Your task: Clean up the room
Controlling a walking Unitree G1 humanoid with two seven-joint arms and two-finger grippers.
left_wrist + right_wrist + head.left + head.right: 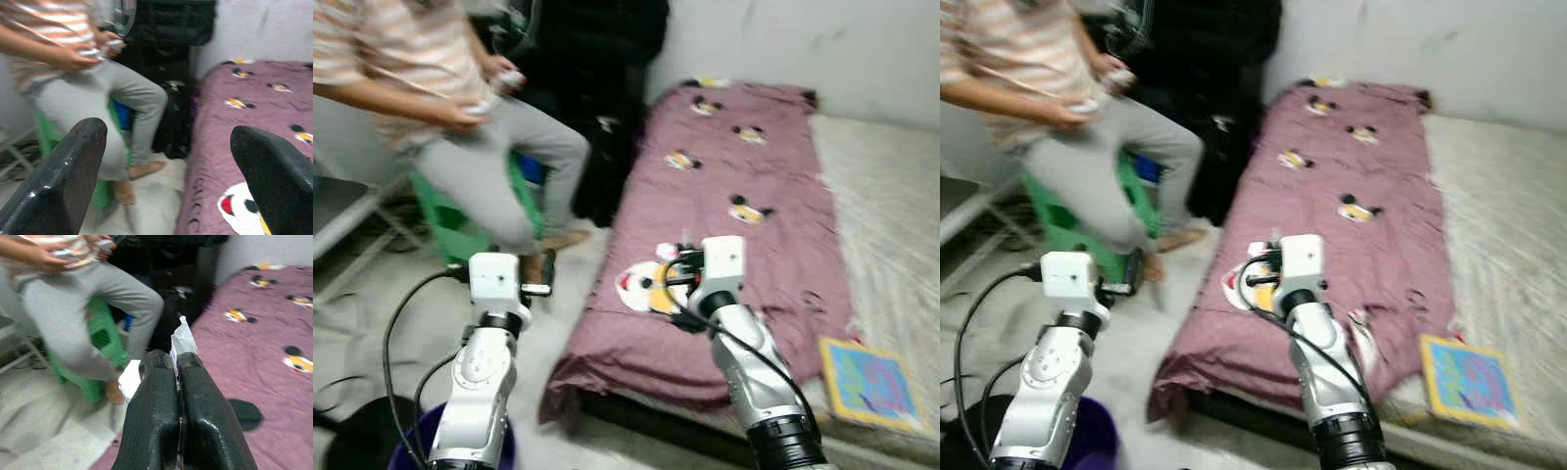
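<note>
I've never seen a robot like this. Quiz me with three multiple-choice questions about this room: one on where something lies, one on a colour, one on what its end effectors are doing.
1. Where is the picture book?
A. on the bed's near corner
B. on the floor
C. on the stool

2. What colour is the blanket?
A. blue
B. purple
C. yellow

3. What is the right end effector doing?
A. gaping wide
B. pinching a scrap of wrapper
C. gripping a shoe

Answers: 1 A, it lies on the mattress edge. 2 B, purple with cartoon prints. 3 B, its fingers are closed on the wrapper.
</note>
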